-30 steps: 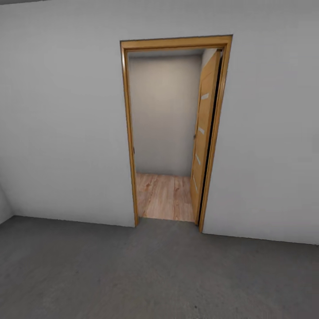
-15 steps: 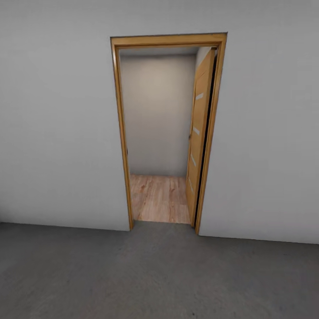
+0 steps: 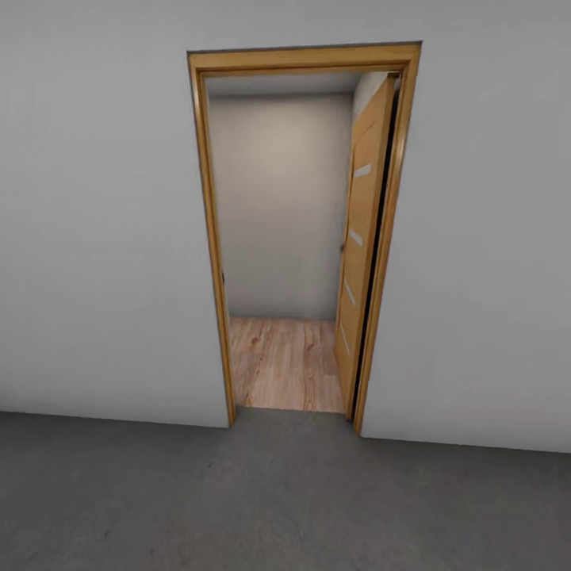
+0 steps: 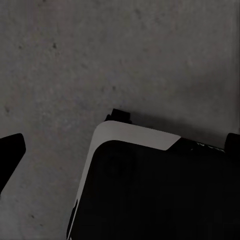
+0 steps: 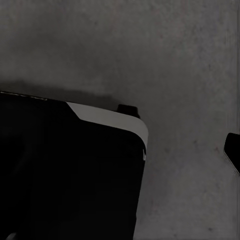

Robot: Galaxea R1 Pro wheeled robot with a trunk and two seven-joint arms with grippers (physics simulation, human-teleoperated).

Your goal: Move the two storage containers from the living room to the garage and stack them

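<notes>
**At the garage door, heading back toward the wood floor**

I stand on the dark grey concrete floor (image 3: 285, 500) of the garage, facing the wooden door frame (image 3: 208, 238) set in the pale grey wall (image 3: 95, 238). Over the last second the doorway has grown larger and slid toward the middle of my head view. That is my own base and head moving, not the wall: I am rolling closer and lining up with the opening. The door (image 3: 361, 238) is swung open inward against the right side of the frame, and beyond it lies a strip of light wood plank floor (image 3: 281, 365) ending at a plain far wall.

Neither storage container shows in any of my views, so I cannot say where they lie now. My wrist cameras look straight down at speckled concrete, each with a corner of my dark base (image 4: 150, 195) and its white edge. A dark finger tip (image 4: 10, 150) shows at the margin of the left wrist view and another (image 5: 233, 147) at the margin of the right; nothing orange-red sits near them, but from so little I cannot tell whether my fingers are wide or narrow.

My judgement: I am leaving the garage, likely to fetch a container. The next move calls for a straight pass through a narrow opening, minding the door's edge on my right.
</notes>
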